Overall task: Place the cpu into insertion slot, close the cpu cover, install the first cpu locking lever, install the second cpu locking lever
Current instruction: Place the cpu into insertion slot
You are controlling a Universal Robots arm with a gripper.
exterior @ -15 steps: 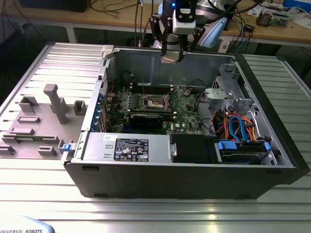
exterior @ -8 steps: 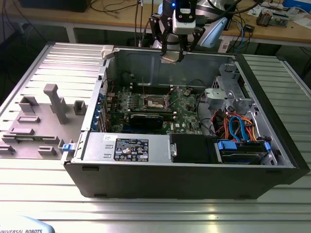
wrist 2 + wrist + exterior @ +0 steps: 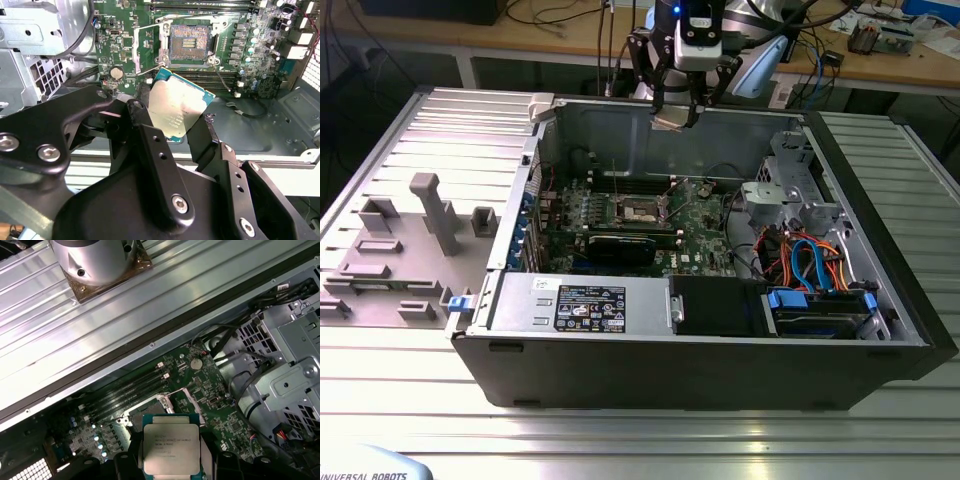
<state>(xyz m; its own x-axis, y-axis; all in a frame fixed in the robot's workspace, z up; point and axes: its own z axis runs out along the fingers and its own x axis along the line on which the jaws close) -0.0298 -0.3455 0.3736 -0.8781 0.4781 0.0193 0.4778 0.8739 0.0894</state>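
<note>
surface: ribbed metal table (image 3: 620,440) | on it: open computer case (image 3: 700,375) | grey fixture plate (image 3: 380,265) at exterior view's left

The end effector (image 3: 173,119) is matt black, its fingers (image 3: 152,150) set with bright metal screws (image 3: 180,203). Between them the cpu (image 3: 175,112) shows a smooth, satin silver metal top. Beyond it lie the glossy green circuit board (image 3: 125,45) and the insertion slot (image 3: 189,42) with its shiny metal rim.

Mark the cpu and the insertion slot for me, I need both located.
cpu (image 3: 177,107): second wrist view, middle of its silver metal top.
insertion slot (image 3: 189,42): second wrist view, centre of its dark pin field on the green board.
</note>
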